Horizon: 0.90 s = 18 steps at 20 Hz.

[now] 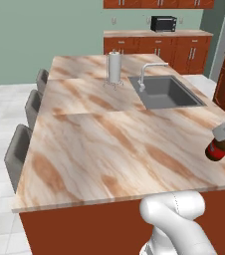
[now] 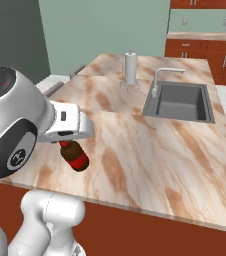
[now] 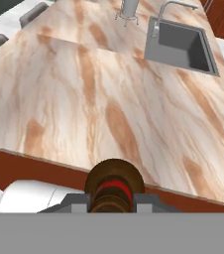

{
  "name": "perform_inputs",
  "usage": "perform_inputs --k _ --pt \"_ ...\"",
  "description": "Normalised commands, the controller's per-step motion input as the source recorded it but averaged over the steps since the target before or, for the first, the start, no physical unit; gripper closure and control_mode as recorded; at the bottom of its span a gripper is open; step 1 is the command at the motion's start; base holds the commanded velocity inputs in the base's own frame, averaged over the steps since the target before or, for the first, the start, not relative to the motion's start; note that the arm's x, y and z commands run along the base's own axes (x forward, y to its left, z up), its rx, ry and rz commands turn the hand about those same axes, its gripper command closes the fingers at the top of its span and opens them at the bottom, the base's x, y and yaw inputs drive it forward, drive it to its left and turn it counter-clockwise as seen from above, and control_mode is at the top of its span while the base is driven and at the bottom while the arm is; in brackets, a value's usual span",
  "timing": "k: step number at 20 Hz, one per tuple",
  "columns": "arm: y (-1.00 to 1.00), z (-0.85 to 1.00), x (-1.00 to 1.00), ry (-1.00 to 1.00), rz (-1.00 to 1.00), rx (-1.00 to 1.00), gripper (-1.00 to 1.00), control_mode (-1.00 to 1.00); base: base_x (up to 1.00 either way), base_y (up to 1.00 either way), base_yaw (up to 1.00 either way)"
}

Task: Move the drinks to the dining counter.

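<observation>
Bottle [image 2: 74, 155] pinched between fingers [image 3: 74, 201], long axis running straight out from gripper [image 3: 113, 202], base forward, tilted downward. Held in air above near edge of dining counter [image 2: 135, 150]; bare marbled top ahead and below fingertips. Sink [image 2: 177, 101] far beyond.

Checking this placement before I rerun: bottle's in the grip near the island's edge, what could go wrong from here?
1. The bottle hangs tilted in the gripper, not upright; released like this it would likely topple and roll on the dining counter.
2. In the hand view it sits over the near edge, so an early drop might land on the floor.
3. The fingers hold it near the neck, so it may swing or slip.
</observation>
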Motion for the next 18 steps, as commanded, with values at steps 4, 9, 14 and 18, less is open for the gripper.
perform_inputs --k 4,9,14,18 --pt "0.00 0.00 0.00 0.00 0.00 0.00 1.00 1.00 0.63 0.01 -0.64" --pt "0.09 0.00 0.28 0.05 -0.15 0.00 1.00 -1.00 0.40 0.07 -0.36" --pt "0.11 0.00 0.66 0.20 -0.12 -0.02 1.00 -1.00 0.00 0.00 0.00" --pt "0.00 0.00 0.27 0.10 -0.01 0.04 1.00 -1.00 0.00 0.00 0.00"
